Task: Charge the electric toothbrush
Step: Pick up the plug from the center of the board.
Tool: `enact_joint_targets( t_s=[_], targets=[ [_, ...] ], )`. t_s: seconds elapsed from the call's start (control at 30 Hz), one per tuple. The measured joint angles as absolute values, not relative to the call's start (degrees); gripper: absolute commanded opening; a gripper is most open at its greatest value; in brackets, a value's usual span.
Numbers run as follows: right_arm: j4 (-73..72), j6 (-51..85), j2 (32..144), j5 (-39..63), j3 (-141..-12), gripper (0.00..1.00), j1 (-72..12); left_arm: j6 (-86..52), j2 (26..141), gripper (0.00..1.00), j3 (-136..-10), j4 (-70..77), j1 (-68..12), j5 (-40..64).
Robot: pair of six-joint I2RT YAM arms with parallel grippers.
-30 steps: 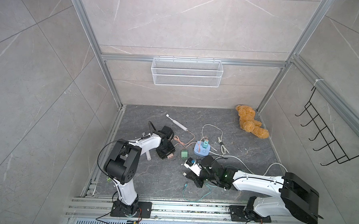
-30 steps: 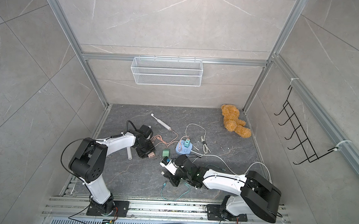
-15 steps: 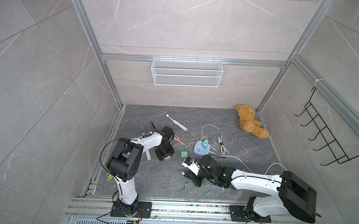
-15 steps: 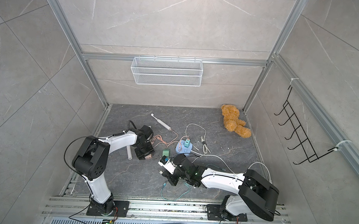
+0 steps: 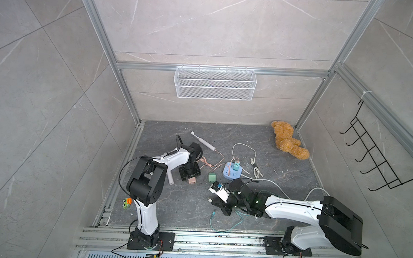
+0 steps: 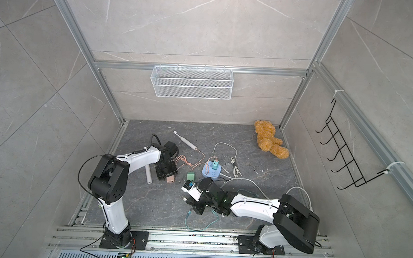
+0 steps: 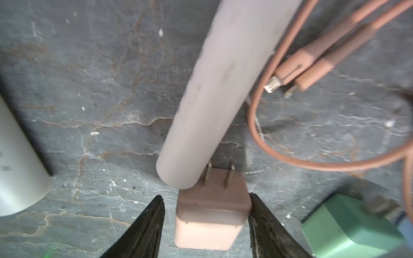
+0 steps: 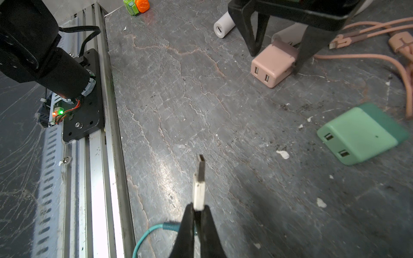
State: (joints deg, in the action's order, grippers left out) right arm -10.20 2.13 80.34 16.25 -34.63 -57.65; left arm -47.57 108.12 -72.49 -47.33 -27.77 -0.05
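Overhead view of a grey, stone-patterned floor inside a tiled cell. I read the floor as a clock face with twelve at the back wall.

My left gripper (image 7: 205, 197) is down at about nine o'clock. Its jaws are apart and straddle a pink wall adapter (image 7: 212, 212) that lies on the floor. One finger (image 7: 259, 214) touches the adapter's side. The other stands just clear, with floor showing in the gap, so I am not gripping it. A pale tube (image 7: 223, 89) lies with its end against the adapter's pronged face. A white tube (image 5: 170, 178) lies just to the adapter's nine o'clock side.

My right gripper (image 8: 197, 208), near six o'clock, is closed on a white USB plug (image 8: 199, 178). The plug's metal tip sticks out past my fingertips, and a teal cable (image 8: 147, 232) trails from it.

The electric toothbrush (image 5: 203, 142) lies flat at eleven o'clock, well apart from both grippers, with its brush head toward the back wall. A pink cable (image 7: 335, 167) loops between it and a blue power strip (image 5: 227, 174) near the centre. I cannot tell whether the cable is plugged into the toothbrush.

A green adapter (image 5: 212, 177) lies between my two grippers. A teddy bear (image 5: 287, 142) lies at two o'clock.
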Motion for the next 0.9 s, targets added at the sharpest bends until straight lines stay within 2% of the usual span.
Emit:
enact_joint_targets(
  t_s=[0.3,0.4,0.53,0.7,0.73,0.9],
  targets=[
    [-10.8,2.1,80.5,16.3,-34.6,0.00,-57.8,-46.8,109.3,0.54,-73.3,-48.1,-28.1,-1.4],
    [-11.3,2.1,80.6,16.4,-34.6,0.00,-57.9,-46.7,109.5,0.49,-73.3,-48.1,-28.1,-1.5],
    [-11.8,2.1,80.8,16.5,-34.6,0.00,-57.9,-46.6,109.6,0.34,-73.3,-48.3,-28.1,-1.5],
    [-12.3,2.2,81.0,16.5,-34.6,0.00,-57.9,-46.5,109.3,0.03,-73.3,-48.3,-28.1,-1.1],
    [-12.5,2.2,81.0,16.5,-34.6,0.00,-57.9,-46.5,108.9,0.00,-73.3,-48.3,-28.1,-0.9],
    [-13.7,3.2,80.9,16.8,-34.5,0.00,-57.9,-46.6,100.5,0.00,-71.6,-47.0,-28.1,1.3]
  ],
)
